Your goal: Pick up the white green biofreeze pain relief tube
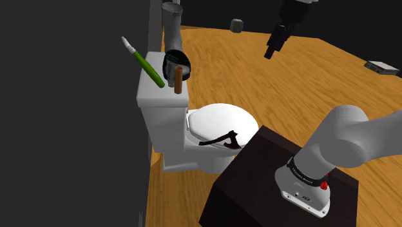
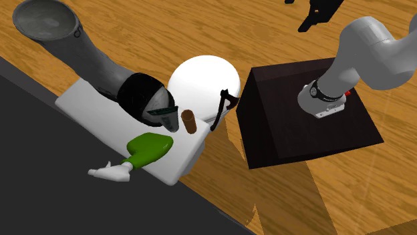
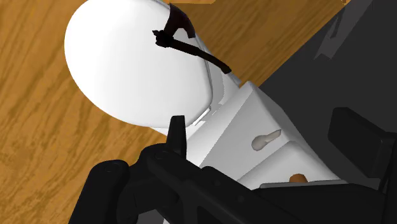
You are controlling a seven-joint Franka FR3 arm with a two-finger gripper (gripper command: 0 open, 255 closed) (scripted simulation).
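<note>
One green-and-white tube (image 1: 147,66) is seen by the brown cylinder on the toilet tank, well apart from the one end effector (image 1: 270,51); whether that is spread cannot be told.

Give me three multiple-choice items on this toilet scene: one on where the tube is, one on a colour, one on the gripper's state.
1. Where does the green tube rest?
A) on the bowl's lid
B) on the toilet tank
C) on the dark stand

2. What colour is the short cylinder beside it?
A) blue
B) yellow
C) brown

3. The gripper is:
A) up in the air, away from the tube
B) clasping the tube
C) pressing on the bowl's lid

Answers: 1 B, the tube stands upright on the tank's top; 2 C, the cylinder is drawn brown; 3 A, the gripper hangs high, far from the tank.
</note>
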